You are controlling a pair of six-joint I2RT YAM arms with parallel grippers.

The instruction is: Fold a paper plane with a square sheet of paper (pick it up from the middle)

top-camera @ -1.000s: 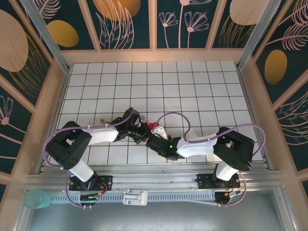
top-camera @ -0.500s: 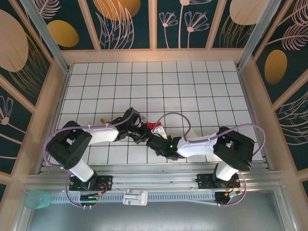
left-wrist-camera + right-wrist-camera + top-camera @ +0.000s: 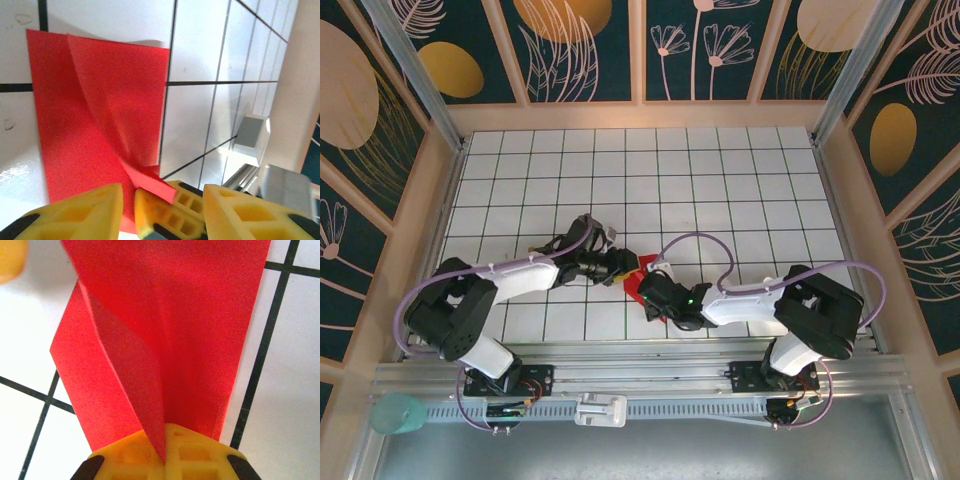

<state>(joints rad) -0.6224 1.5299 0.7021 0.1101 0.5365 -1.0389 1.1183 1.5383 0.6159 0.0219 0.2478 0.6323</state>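
red paper (image 3: 634,284) lies near the front middle of the white gridded table (image 3: 720,180), in the narrow gap between the two grippers. they cover much of it in the top view, so its heading cannot be told there.

in the left wrist view the red paper (image 3: 100,110) is a folded oblong, flat on the tiles for most of its length. its long axis runs straight away from the fingers toward the top of the picture, and the far end is cut square. one layer lifts along a curved crease and narrows to a small corner at the near end. in the right wrist view the red paper (image 3: 190,315) also runs lengthwise away from the pads, with a raised fold standing on edge down its middle. its surface is plain red.

the right gripper (image 3: 648,289) is closed tight on the near end of the paper, its yellow fingers (image 3: 200,455) pressed together with the raised fold caught between them. the left gripper (image 3: 621,267) has its jaws apart. its two yellow fingers (image 3: 85,212) sit on either side of the right gripper's pinched tips and clamp nothing. whether either pad brushes the sheet cannot be told.
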